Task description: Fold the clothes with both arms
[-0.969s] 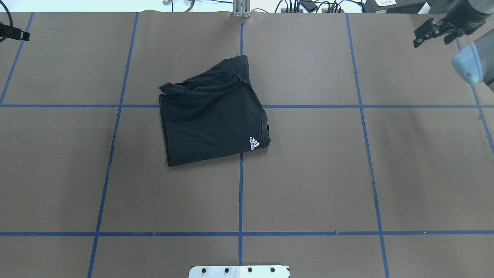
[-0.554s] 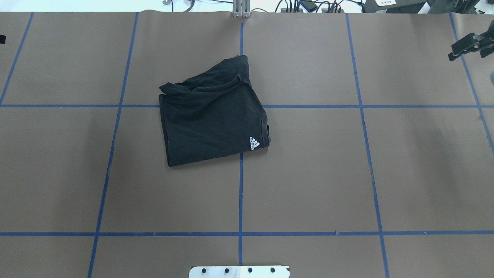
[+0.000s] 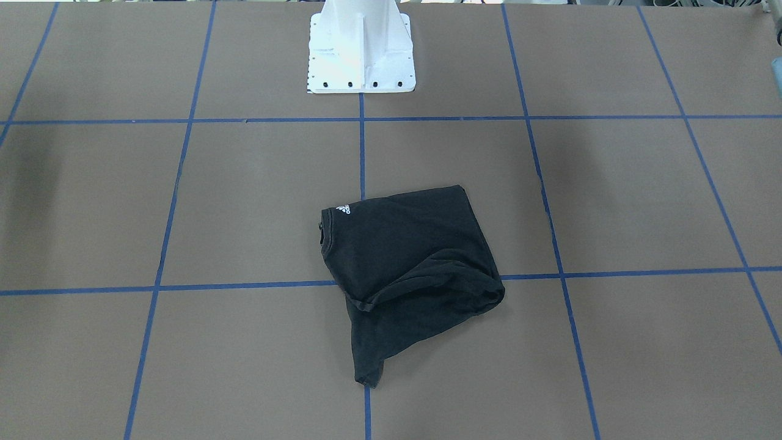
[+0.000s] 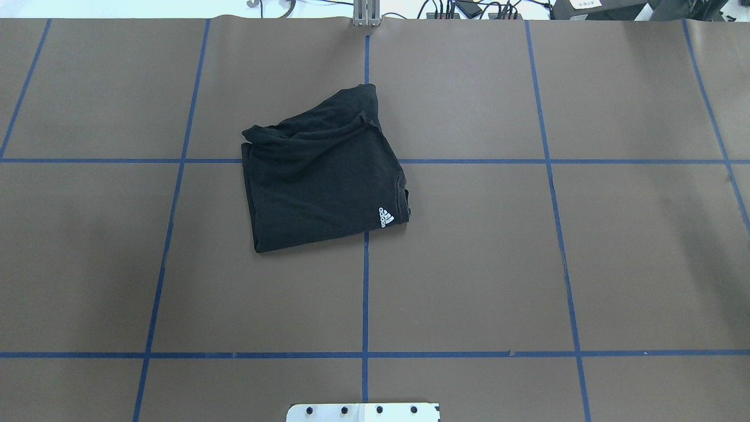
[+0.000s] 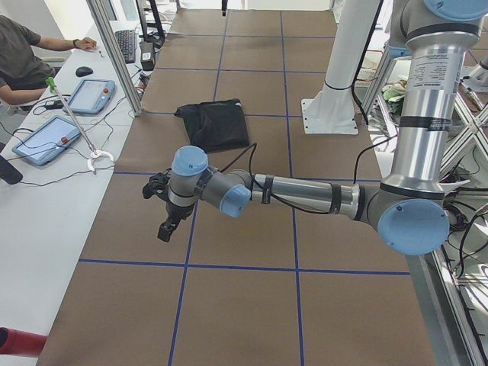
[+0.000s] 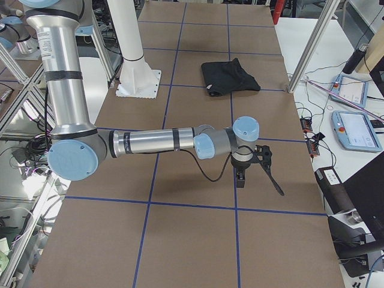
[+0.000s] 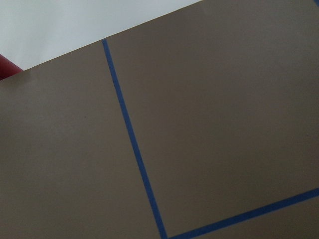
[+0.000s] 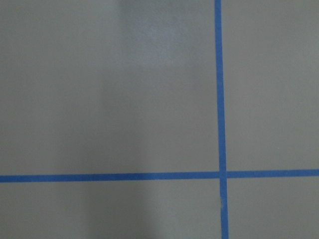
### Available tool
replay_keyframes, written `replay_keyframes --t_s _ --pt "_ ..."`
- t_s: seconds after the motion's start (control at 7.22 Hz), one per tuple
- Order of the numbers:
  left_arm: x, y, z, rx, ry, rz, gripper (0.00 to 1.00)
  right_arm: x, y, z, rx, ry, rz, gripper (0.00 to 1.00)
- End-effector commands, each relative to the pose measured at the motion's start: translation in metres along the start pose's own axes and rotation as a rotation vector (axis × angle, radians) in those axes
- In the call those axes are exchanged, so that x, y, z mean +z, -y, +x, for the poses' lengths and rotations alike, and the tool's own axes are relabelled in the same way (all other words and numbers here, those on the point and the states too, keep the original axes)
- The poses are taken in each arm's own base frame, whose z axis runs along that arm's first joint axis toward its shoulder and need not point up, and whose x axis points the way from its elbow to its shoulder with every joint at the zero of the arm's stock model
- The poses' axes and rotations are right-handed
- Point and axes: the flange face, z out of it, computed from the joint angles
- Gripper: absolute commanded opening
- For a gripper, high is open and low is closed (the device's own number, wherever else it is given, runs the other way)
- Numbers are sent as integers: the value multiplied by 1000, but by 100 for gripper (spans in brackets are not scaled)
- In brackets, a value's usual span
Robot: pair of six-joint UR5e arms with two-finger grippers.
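Black T-shirt (image 4: 322,176) lies roughly folded on the worktop (image 4: 469,264), just 11 o'clock of centre in overhead, logo (image 4: 386,217) at its 4 o'clock corner. Limp, light, layered cloth, so I'd pinch through all plies at the corners of the bunched 12 o'clock edge, or the top ply may slide. Only the side views show the left gripper (image 5: 160,207) and right gripper (image 6: 264,171), both well apart from the shirt. The fingers are wide open on both. Wrist cams show just worktop and blue tape (image 8: 219,99), plus a white surface and something red in the left one.

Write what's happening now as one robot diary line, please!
T-shirt: roughly folded, lying on table | left arm: aside, not touching T-shirt | right arm: aside, not touching T-shirt | fingers: open
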Motion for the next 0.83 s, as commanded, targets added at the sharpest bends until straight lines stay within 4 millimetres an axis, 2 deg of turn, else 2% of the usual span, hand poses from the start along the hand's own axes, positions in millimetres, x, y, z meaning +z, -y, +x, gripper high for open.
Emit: replay_keyframes --t_s 0.0,0.14,0.28,0.42,0.55,0.69 --pt "-12 -23 4 -65 -29 -197 100 -2 -47 25 56 40 -38 100" --pt "-3 -33 0 -102 -58 -241 100 9 -71 43 61 32 -66 100" --pt "4 -44 5 -129 -137 -249 100 19 -88 59 -15 18 -90 100" --pt "7 -51 5 -137 -148 -256 100 25 -92 69 -94 11 -118 100" --pt "10 -58 4 -143 -152 -263 100 21 -92 81 -167 9 -152 100" --pt "17 -76 2 -154 -158 -279 100 15 -93 85 -192 12 -168 100"
